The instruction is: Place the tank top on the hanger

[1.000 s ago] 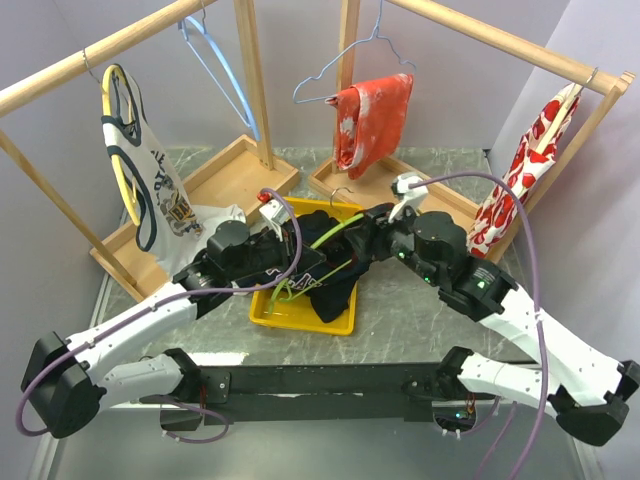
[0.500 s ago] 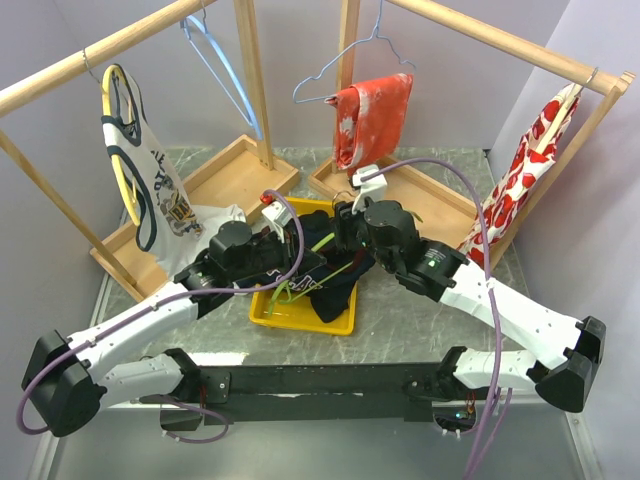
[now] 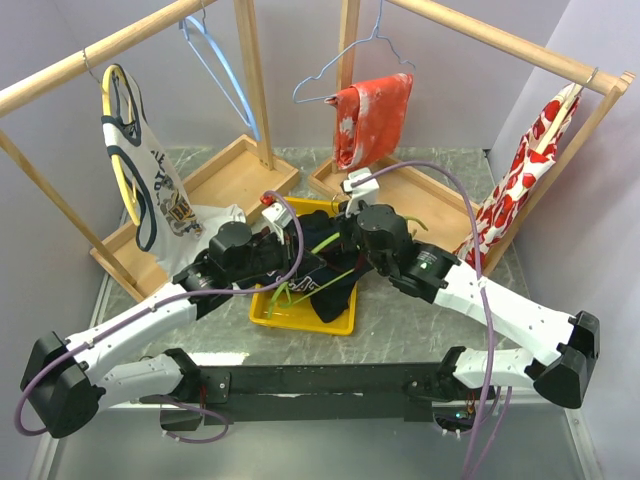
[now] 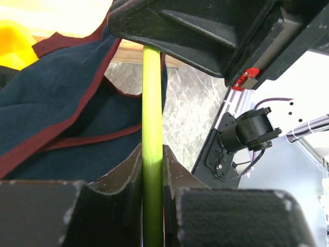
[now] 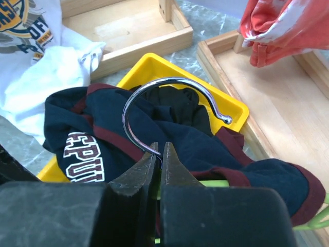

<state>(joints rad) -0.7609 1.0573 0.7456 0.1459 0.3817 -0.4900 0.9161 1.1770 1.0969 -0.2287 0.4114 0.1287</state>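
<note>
The dark navy tank top with red trim hangs partly on the held hanger, above the yellow tray, its white lettering facing up. The lime-green hanger lies over and partly inside the cloth. My left gripper is shut on the hanger's green bar, with the tank top just to its left. My right gripper is shut on the foot of the hanger's metal hook, which curls up over the tank top. In the top view the two grippers meet over the tray, left and right.
Wooden racks with tray-like bases stand behind the yellow tray. A white tank top hangs on a yellow hanger at the left. A light blue hanger and red-and-white garments hang at the back and right.
My right arm has swung left over the tray, and its gripper has gone from open to shut on the hook's foot. The left arm has stayed on the green bar.
</note>
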